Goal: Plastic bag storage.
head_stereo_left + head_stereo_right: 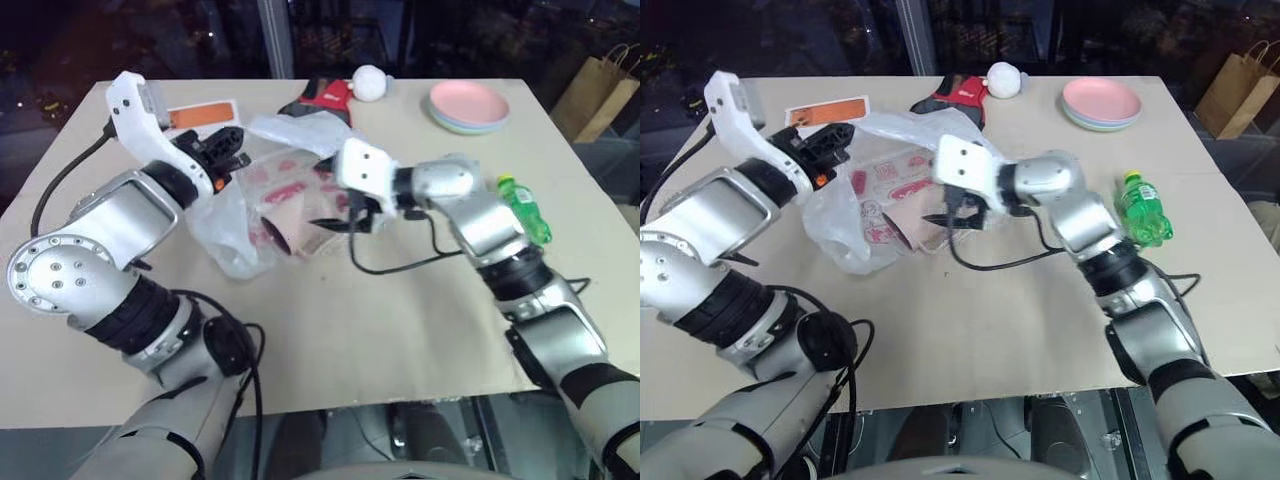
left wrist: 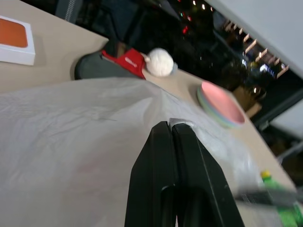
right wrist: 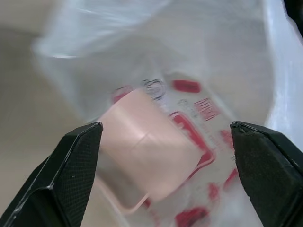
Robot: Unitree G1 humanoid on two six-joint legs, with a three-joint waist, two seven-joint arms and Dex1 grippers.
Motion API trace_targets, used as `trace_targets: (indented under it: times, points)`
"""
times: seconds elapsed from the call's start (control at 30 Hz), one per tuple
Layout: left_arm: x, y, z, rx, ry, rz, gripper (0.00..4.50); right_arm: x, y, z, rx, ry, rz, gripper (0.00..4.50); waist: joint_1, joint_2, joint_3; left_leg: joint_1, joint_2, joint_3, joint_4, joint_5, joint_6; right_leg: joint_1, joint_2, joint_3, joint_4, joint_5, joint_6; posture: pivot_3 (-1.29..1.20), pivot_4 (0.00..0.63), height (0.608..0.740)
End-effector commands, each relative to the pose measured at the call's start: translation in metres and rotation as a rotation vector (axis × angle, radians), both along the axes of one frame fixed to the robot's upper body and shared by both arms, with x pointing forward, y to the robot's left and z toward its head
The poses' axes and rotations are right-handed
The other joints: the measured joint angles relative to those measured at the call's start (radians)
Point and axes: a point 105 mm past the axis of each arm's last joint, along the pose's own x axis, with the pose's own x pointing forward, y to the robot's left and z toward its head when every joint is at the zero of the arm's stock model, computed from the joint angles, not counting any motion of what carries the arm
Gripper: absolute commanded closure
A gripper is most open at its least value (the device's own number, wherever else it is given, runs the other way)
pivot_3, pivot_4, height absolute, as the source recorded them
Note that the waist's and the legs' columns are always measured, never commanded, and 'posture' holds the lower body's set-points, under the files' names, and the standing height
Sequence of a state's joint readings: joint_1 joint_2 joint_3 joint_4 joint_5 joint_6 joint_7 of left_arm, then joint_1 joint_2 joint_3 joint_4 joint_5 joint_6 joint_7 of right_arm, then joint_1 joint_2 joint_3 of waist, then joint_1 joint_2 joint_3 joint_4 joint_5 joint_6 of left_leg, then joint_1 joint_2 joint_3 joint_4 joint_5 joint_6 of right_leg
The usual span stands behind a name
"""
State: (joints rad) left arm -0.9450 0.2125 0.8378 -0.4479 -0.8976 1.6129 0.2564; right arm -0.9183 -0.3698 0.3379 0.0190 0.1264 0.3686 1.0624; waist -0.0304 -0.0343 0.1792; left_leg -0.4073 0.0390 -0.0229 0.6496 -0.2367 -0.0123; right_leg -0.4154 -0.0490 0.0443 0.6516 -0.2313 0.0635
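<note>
The plastic bag [image 1: 262, 205] lies crumpled on the table [image 1: 380, 330], between the two robot arms, and a pale pink cup [image 3: 147, 151] lies on its side inside it. The left gripper [image 1: 222, 150] has its two black fingers pressed together on the bag's thin top edge and holds it up, while the right gripper [image 3: 165, 163] has its fingers wide apart at the bag's mouth, with the cup between them. Near the table's far edge sit a stack of plates [image 1: 468, 105], a white ball [image 1: 370, 82] and an orange-topped box [image 1: 200, 113], and a green bottle [image 1: 524, 210] lies by the right arm.
</note>
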Motion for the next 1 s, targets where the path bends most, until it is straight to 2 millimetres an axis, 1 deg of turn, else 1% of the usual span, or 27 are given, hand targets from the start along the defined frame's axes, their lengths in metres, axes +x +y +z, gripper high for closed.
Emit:
trace_targets:
  times: [0.03,0.1,0.17,0.23,0.3,0.33,0.4,0.43,0.47,0.57,0.67,0.73,0.77,0.8,0.87,0.9,1.0]
  points:
    - [0.003,0.005,0.009,-0.058,-0.011,0.045,4.5,-0.02,-0.027,0.029,0.076,0.038,0.01,0.13,-0.001,0.0,0.0,-0.002,0.0,-0.001,0.0,0.0,-0.001,0.0,0.0,-0.001,-0.001,0.0,0.0,0.0,0.15,0.74]
    - [0.006,0.006,0.012,-0.109,-0.008,0.061,4.5,-0.014,-0.051,0.04,0.108,0.056,-0.085,0.13,0.0,0.001,0.0,-0.004,0.0,-0.003,0.001,0.001,-0.001,-0.002,0.0,-0.003,-0.001,0.0,0.0,0.0,0.15,0.74]
    - [0.008,0.005,0.011,-0.083,0.007,0.058,4.5,-0.001,-0.08,0.05,0.145,0.06,-0.223,0.13,0.005,0.001,0.0,-0.007,0.0,-0.004,0.001,0.002,-0.003,-0.004,0.0,-0.004,-0.001,0.0,0.0,0.0,0.15,0.74]
    - [0.01,0.001,0.007,-0.075,0.023,0.049,4.5,0.018,-0.115,0.058,0.185,0.061,-0.413,0.13,0.007,0.001,0.0,-0.007,-0.001,-0.005,0.001,0.002,-0.003,-0.004,0.0,-0.004,-0.002,0.0,0.0,0.0,0.15,0.74]
    - [0.011,-0.003,0.004,-0.065,0.033,0.027,4.5,0.046,-0.163,0.049,0.152,0.065,-0.703,0.13,0.013,0.0,0.0,-0.007,-0.001,-0.004,0.001,0.002,-0.003,-0.004,0.0,-0.004,-0.002,0.0,0.0,0.0,0.15,0.74]
    - [0.012,-0.005,0.004,-0.061,0.035,0.019,4.5,0.056,-0.186,0.041,0.126,0.069,-0.839,0.13,0.015,0.0,0.0,-0.007,-0.001,-0.004,0.001,0.002,-0.003,-0.004,0.0,-0.004,-0.002,0.0,0.0,0.0,0.15,0.74]
    - [0.013,-0.009,0.006,-0.056,0.031,0.002,4.5,0.063,-0.222,0.02,0.044,0.098,-1.024,0.13,0.02,0.0,0.0,-0.007,-0.001,-0.004,0.001,0.002,-0.003,-0.004,-0.001,-0.004,-0.003,0.0,0.0,0.0,0.15,0.74]
    - [0.013,-0.009,0.007,-0.051,0.028,-0.003,4.5,0.062,-0.231,0.01,0.026,0.134,-1.074,0.13,0.02,0.0,0.0,-0.008,-0.001,-0.004,0.001,0.002,-0.003,-0.004,-0.001,-0.004,-0.004,0.0,0.0,0.0,0.15,0.74]
    - [0.013,-0.009,0.008,-0.048,0.026,-0.005,4.5,0.061,-0.237,0.002,0.027,0.171,-1.108,0.13,0.019,0.0,0.0,-0.008,-0.001,-0.004,0.001,0.002,-0.003,-0.004,-0.001,-0.004,-0.005,0.0,0.0,0.0,0.15,0.74]
    - [0.013,-0.009,0.013,-0.044,0.01,-0.012,4.5,0.054,-0.261,-0.03,-0.041,0.244,-1.232,0.13,0.017,0.001,0.0,-0.009,-0.001,-0.003,0.0,0.004,-0.006,-0.004,-0.001,-0.003,-0.007,0.0,0.0,0.0,0.15,0.74]
    - [0.012,-0.01,0.015,-0.034,0.0,-0.023,4.5,0.048,-0.284,-0.051,-0.089,0.285,-1.384,0.13,0.015,0.001,0.001,-0.009,-0.001,-0.003,-0.001,0.004,-0.006,-0.004,-0.001,-0.003,-0.008,0.0,0.0,0.0,0.15,0.74]
    - [0.012,-0.012,0.013,-0.033,0.003,-0.037,4.5,0.045,-0.29,-0.07,-0.093,0.364,-1.447,0.13,0.016,0.001,0.001,-0.009,-0.001,-0.003,0.0,0.004,-0.006,-0.004,0.0,-0.003,-0.008,0.0,0.0,0.0,0.15,0.74]
    - [0.013,-0.014,0.011,-0.03,0.006,-0.043,4.5,0.044,-0.294,-0.078,-0.133,0.361,-1.473,0.13,0.017,0.001,0.001,-0.009,-0.001,-0.003,0.0,0.004,-0.007,-0.004,0.0,-0.003,-0.007,0.0,0.0,0.0,0.15,0.74]
    - [0.013,-0.014,0.011,-0.025,0.008,-0.047,4.5,0.042,-0.298,-0.085,-0.167,0.357,-1.49,0.13,0.017,0.001,0.001,-0.008,-0.001,-0.003,0.0,0.004,-0.006,-0.004,0.0,-0.003,-0.007,0.0,0.0,0.0,0.15,0.74]
    - [0.013,-0.014,0.011,-0.023,0.008,-0.048,4.5,0.042,-0.297,-0.093,-0.151,0.397,-1.485,0.13,0.017,0.001,0.001,-0.008,-0.001,-0.003,0.0,0.004,-0.006,-0.004,0.0,-0.003,-0.007,0.0,0.0,0.0,0.15,0.74]
    - [0.013,-0.014,0.012,-0.019,0.007,-0.048,4.5,0.042,-0.297,-0.095,-0.14,0.406,-1.491,0.34,0.017,0.001,0.001,-0.009,-0.001,-0.003,0.0,0.004,-0.006,-0.004,0.0,-0.003,-0.007,0.0,0.0,0.0,0.15,0.74]
    - [0.013,-0.014,0.013,-0.017,0.003,-0.051,4.5,0.045,-0.299,-0.093,-0.108,0.394,-1.505,1.27,0.015,0.001,0.0,-0.007,-0.001,-0.003,0.001,0.004,-0.006,-0.002,0.0,-0.003,-0.007,0.0,0.0,0.0,0.15,0.74]
